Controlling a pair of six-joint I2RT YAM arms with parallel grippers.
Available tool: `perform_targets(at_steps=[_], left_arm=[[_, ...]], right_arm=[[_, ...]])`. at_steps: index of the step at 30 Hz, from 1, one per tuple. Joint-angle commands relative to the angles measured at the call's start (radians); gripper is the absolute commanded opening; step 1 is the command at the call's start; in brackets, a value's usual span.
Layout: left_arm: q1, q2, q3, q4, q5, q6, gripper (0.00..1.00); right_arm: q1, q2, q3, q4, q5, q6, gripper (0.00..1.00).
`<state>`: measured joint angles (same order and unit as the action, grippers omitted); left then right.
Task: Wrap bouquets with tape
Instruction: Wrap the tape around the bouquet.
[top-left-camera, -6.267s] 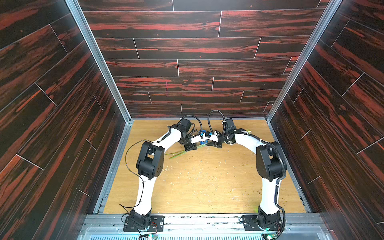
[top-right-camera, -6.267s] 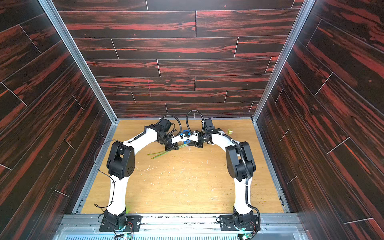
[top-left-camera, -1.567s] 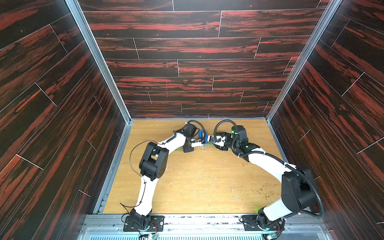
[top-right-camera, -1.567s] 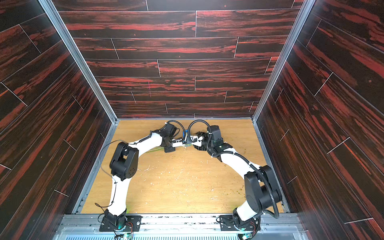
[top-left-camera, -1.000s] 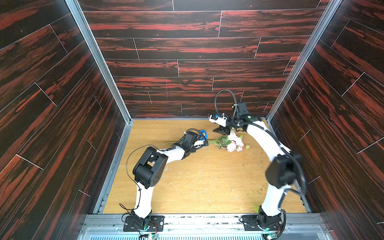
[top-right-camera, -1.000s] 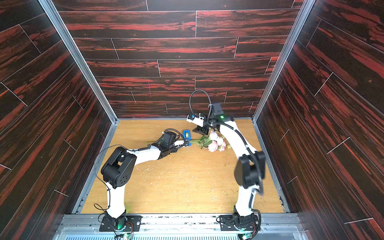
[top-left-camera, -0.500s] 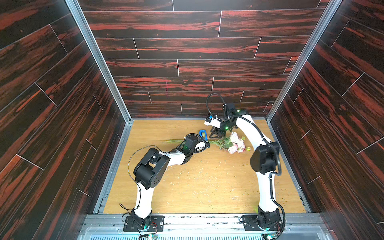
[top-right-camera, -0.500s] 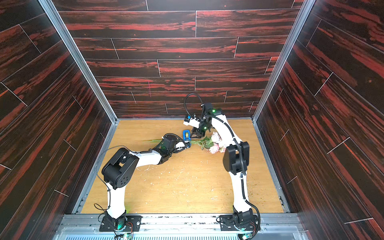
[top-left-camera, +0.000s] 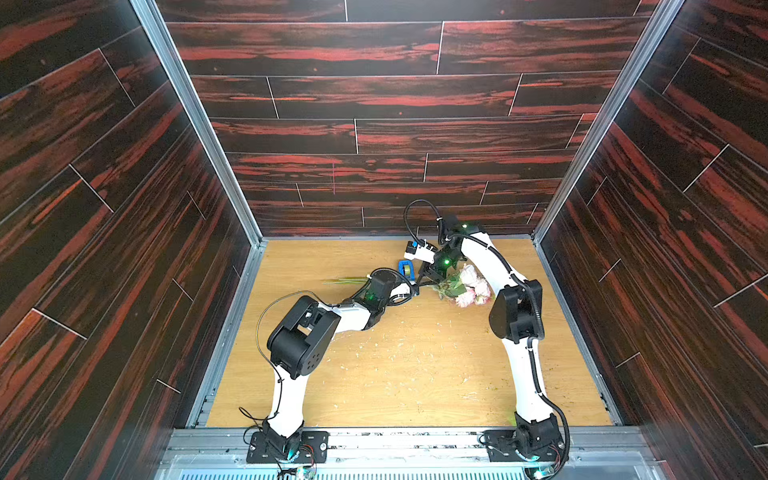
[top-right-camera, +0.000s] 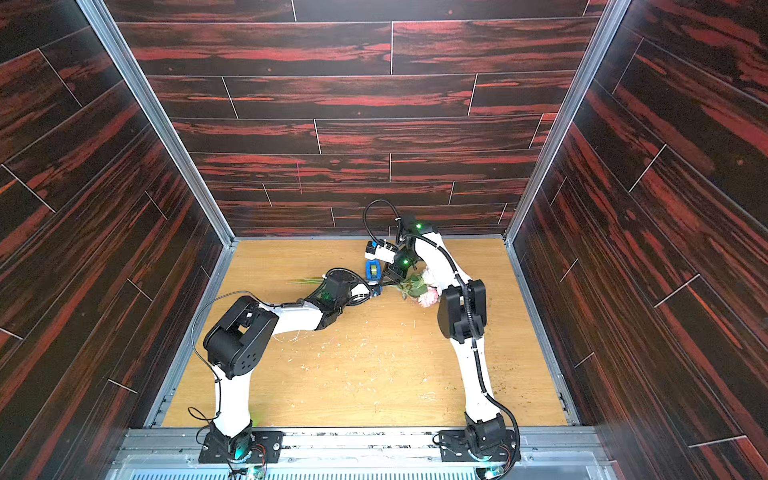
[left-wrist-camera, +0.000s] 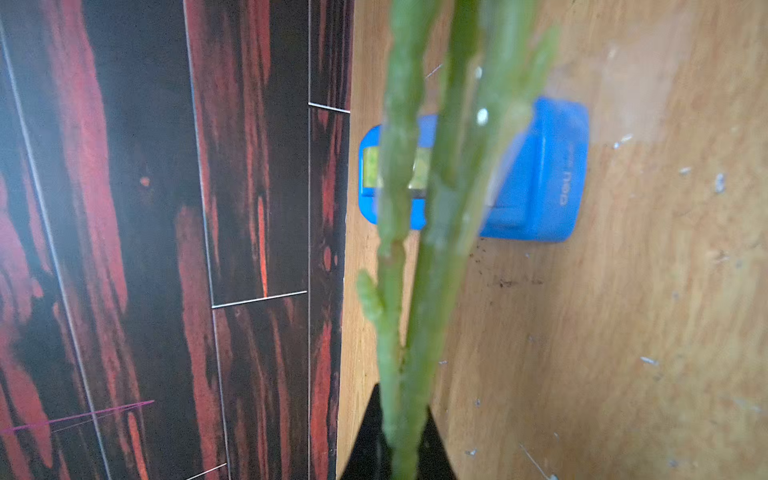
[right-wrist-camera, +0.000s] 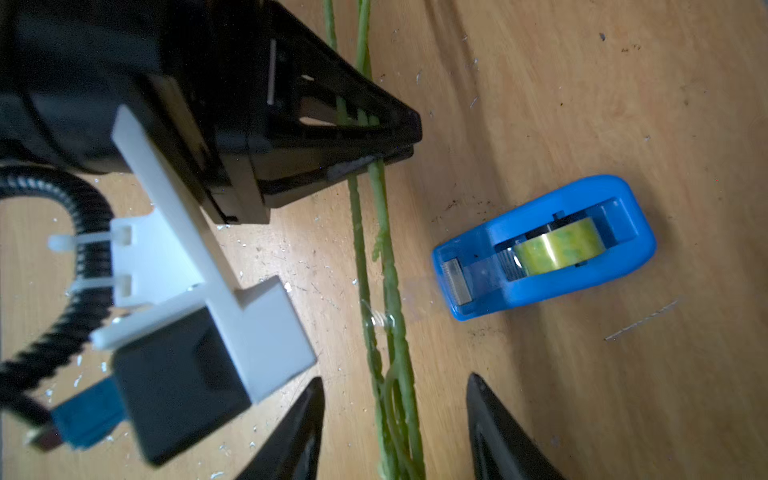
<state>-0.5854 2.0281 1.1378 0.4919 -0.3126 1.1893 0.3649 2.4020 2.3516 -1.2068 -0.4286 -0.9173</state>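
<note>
The bouquet lies across the far middle of the table, pale pink blooms (top-left-camera: 469, 286) (top-right-camera: 428, 293) to the right and stem ends (top-left-camera: 345, 280) to the left. My left gripper (top-left-camera: 410, 291) (top-right-camera: 376, 291) (right-wrist-camera: 374, 160) (left-wrist-camera: 401, 436) is shut on the green stems (left-wrist-camera: 415, 249) (right-wrist-camera: 388, 270). My right gripper (top-left-camera: 428, 277) (top-right-camera: 392, 276) (right-wrist-camera: 395, 419) hangs open over the same stems, one finger on each side, not touching them. A scrap of clear tape (right-wrist-camera: 380, 318) clings to the stems. The tape (right-wrist-camera: 557, 247) sits in its blue dispenser (right-wrist-camera: 540, 249) (top-left-camera: 406, 269) (top-right-camera: 372, 270) (left-wrist-camera: 536, 187) just beyond the stems.
The wooden table (top-left-camera: 415, 374) is strewn with small white scraps and green crumbs. Dark red-streaked walls (top-left-camera: 374, 166) close it in at the back and on both sides. The dispenser stands near the back wall.
Over the last second the right arm has swung down from near the back wall to the stems beside the left gripper. The left gripper has kept hold of the stems.
</note>
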Motion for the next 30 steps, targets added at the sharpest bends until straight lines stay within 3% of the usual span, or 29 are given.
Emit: perform_targets(at_steps=[1, 12, 25, 30], left_arm=[[-0.005, -0.042, -0.012, 0.067, 0.017, 0.004, 0.00], [-0.009, -0.049, -0.011, 0.073, 0.030, 0.003, 0.00], [-0.011, -0.038, 0.018, 0.053, 0.047, -0.020, 0.00], [-0.013, -0.036, 0.024, 0.043, 0.053, -0.025, 0.00]], right_arm=[[0.005, 0.063, 0.022, -0.052, -0.013, -0.031, 0.57], [0.005, 0.085, 0.008, -0.032, 0.013, -0.075, 0.56], [0.007, 0.109, 0.011, 0.047, 0.057, -0.090, 0.49], [0.016, 0.129, 0.030, 0.065, 0.061, -0.094, 0.41]])
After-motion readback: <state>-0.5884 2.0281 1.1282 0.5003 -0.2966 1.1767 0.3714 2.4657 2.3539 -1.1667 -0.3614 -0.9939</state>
